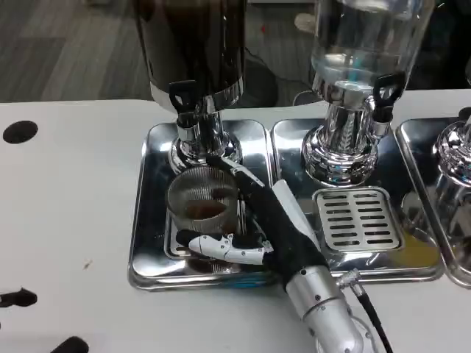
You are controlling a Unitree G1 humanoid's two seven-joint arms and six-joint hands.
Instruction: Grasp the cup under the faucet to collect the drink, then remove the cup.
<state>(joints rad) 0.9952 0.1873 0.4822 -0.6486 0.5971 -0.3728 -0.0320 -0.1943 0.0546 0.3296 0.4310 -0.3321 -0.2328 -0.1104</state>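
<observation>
One hand (254,224) wraps the cup (203,200), hiding its right side.

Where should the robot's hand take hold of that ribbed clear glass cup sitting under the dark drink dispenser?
Around its ribbed side wall, coming from the robot's right. The ribbed clear glass cup stands upright with its mouth open under the black tap, so the top must stay free. The right hand already curls round it there.

— What can't you see well?

— The right hand (254,224) covers part of the cup (202,198), so the grip is hard to tell. The dark dispenser (193,51) and clear dispenser (364,44) are cut off at the top.

— And at the bottom-left edge?

— Black bits (18,298), too cut off to name.
</observation>
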